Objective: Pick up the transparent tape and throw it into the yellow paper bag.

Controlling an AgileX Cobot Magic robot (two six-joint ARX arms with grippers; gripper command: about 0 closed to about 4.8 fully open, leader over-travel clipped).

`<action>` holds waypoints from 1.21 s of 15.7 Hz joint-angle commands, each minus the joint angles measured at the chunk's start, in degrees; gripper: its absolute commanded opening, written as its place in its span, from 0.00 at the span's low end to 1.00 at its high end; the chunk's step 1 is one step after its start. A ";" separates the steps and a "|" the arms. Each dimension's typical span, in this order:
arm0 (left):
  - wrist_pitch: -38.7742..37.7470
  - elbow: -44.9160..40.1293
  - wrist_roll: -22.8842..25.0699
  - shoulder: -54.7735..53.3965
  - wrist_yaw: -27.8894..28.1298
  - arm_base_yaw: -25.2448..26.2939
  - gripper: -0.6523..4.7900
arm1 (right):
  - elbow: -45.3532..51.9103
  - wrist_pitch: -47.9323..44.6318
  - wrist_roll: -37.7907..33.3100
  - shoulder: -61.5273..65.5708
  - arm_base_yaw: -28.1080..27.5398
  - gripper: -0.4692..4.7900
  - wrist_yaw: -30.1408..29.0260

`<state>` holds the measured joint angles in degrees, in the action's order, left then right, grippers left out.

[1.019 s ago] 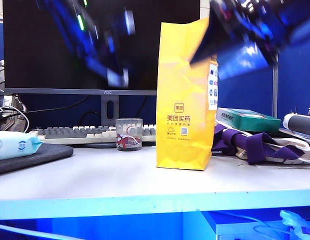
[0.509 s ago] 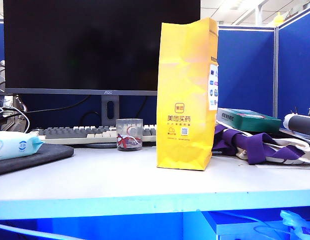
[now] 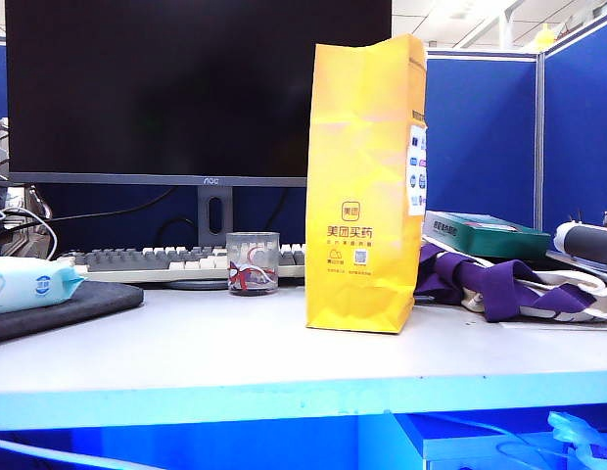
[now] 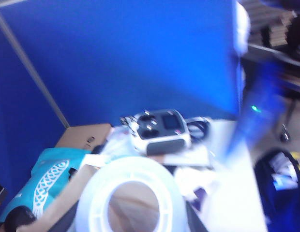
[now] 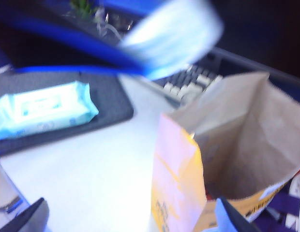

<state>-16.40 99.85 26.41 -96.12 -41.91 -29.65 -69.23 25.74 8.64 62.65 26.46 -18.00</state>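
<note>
Your left gripper (image 4: 128,227) sits right behind the transparent tape (image 4: 129,195), which fills the near part of the left wrist view as a whitish ring with its hole facing the camera; the jaws are pinched on the roll, dark finger edges showing just either side of it, and it hangs in the air. Beyond the tape from that gripper you see a grey and white remote controller (image 4: 159,130), a cardboard box (image 4: 84,136) and a teal bag (image 4: 46,176) against a blue partition (image 4: 130,58). Your right gripper (image 5: 130,220) is spread wide: 2 dark fingertips (image 5: 29,217) frame the near edge of the right wrist view with nothing between them. Just ahead of and below that gripper stands the yellow paper bag (image 5: 222,150), mouth open and its brown inside empty as far as you can see. Further out from the right gripper lie the pale blue wipes packet (image 5: 41,108) on a dark mat (image 5: 111,113), and a keyboard (image 5: 196,79). A blurred blue arm (image 5: 116,43) crosses above them. In the exterior view neither gripper shows; the bag (image 3: 365,186) stands upright on the table (image 3: 284,362), with a glass cup (image 3: 253,262) near it in front of the monitor (image 3: 186,88).
</note>
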 commanded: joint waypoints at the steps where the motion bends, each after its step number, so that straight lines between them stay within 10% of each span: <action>1: 6.45 0.13 -3.26 -4.28 -0.07 0.04 0.51 | -0.35 -0.22 0.42 -0.17 0.04 0.96 -0.07; 8: 16.28 1.66 -10.08 -10.73 4.44 0.00 0.51 | -0.33 -0.59 0.83 -0.07 0.04 0.96 0.09; 9: 16.50 1.66 -10.45 -10.75 4.31 -0.04 0.60 | -0.33 -0.68 0.83 -0.07 0.04 0.96 0.09; 10: 16.79 1.73 -11.17 -10.71 4.09 -0.37 0.94 | -0.33 -0.70 0.83 -0.04 0.04 0.96 0.09; 14: 17.14 2.34 -14.93 -10.60 4.11 -0.79 1.00 | -0.33 -0.70 0.87 0.17 0.04 0.96 0.09; 19: -6.10 2.27 -2.40 7.21 25.20 2.32 1.00 | -0.37 -3.87 5.25 -1.33 0.02 0.97 5.40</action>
<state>-18.76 102.02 22.57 -90.72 -18.55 -28.49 -69.21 24.93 13.52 62.13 26.44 -13.10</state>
